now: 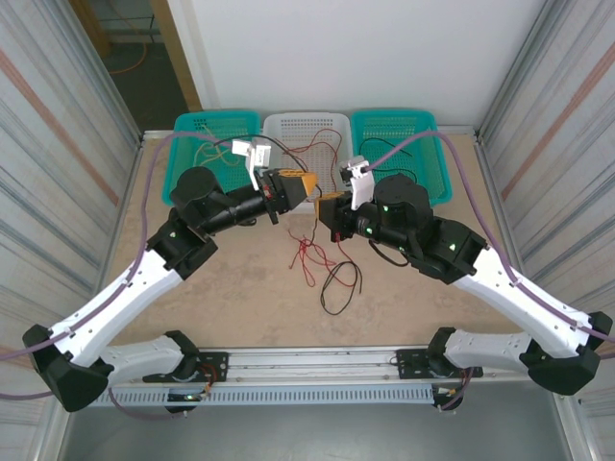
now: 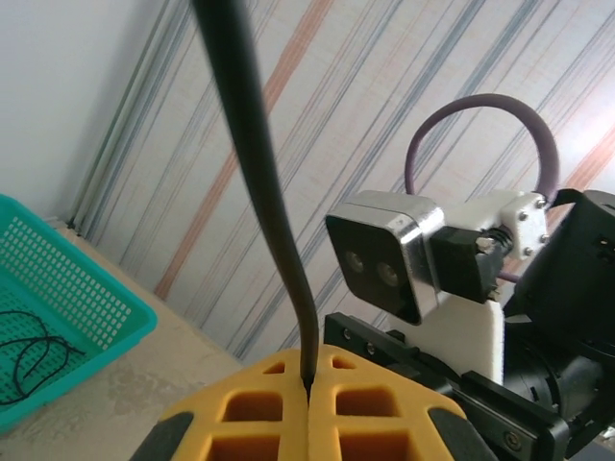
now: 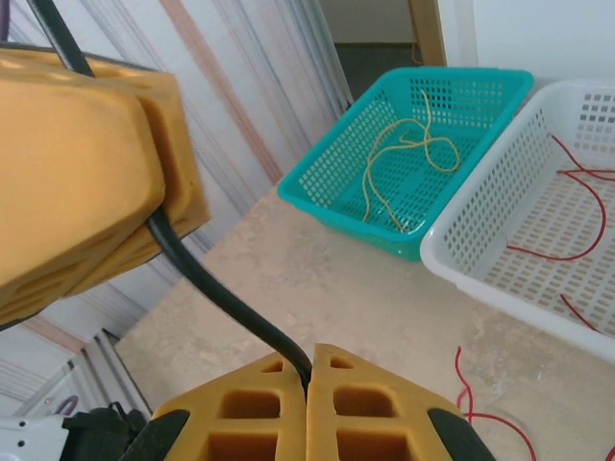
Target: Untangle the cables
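Both grippers are meeting at frame centre in the top view. The left gripper (image 2: 307, 399) is pinching the black cable (image 2: 255, 154), jaws pressed together on it. The right gripper (image 3: 309, 384) is clamping the same strand. In the right wrist view the short held span is running up and left, toward the left gripper. Just below centre in the top view, a red cable (image 1: 307, 254) and a black loop are lying tangled on the table (image 1: 231, 288), the right gripper being slightly nearer. The loop is possibly the held cable's tail; the wrist views are not showing this.
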Controlling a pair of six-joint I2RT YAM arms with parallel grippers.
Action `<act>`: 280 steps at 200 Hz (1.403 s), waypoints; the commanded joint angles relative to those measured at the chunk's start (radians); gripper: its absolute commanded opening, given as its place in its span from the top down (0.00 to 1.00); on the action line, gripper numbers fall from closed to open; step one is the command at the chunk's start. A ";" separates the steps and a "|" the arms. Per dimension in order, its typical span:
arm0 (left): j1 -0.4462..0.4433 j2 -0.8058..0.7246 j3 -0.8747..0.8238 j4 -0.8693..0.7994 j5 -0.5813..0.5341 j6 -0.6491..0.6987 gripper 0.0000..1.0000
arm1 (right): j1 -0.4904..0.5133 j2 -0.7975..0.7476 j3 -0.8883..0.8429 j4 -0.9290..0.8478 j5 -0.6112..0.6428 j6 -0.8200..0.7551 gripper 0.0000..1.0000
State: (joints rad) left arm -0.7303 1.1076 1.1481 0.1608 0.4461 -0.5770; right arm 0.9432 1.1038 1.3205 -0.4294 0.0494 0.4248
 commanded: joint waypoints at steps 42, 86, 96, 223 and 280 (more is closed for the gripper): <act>-0.011 -0.055 -0.247 -0.114 -0.201 0.151 0.14 | 0.005 -0.086 0.064 0.042 0.029 -0.001 1.00; -0.067 -0.142 -0.499 -0.014 -0.268 0.139 0.06 | 0.002 -0.111 0.085 0.053 0.035 0.012 1.00; -0.075 -0.144 -0.532 0.017 -0.267 0.117 0.05 | 0.002 -0.110 0.086 0.059 0.038 0.014 1.00; -0.108 0.032 -0.496 0.013 -0.271 0.195 0.15 | -0.002 -0.110 0.130 0.085 0.026 0.023 1.00; -0.119 0.113 -0.541 0.174 -0.159 0.114 0.34 | -0.002 -0.110 0.141 0.104 0.027 0.025 1.00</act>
State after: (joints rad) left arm -0.8448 1.1732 0.6197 0.2386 0.2108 -0.4271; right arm 0.9424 1.0008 1.4204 -0.3698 0.0677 0.4362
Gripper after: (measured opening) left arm 0.679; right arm 0.062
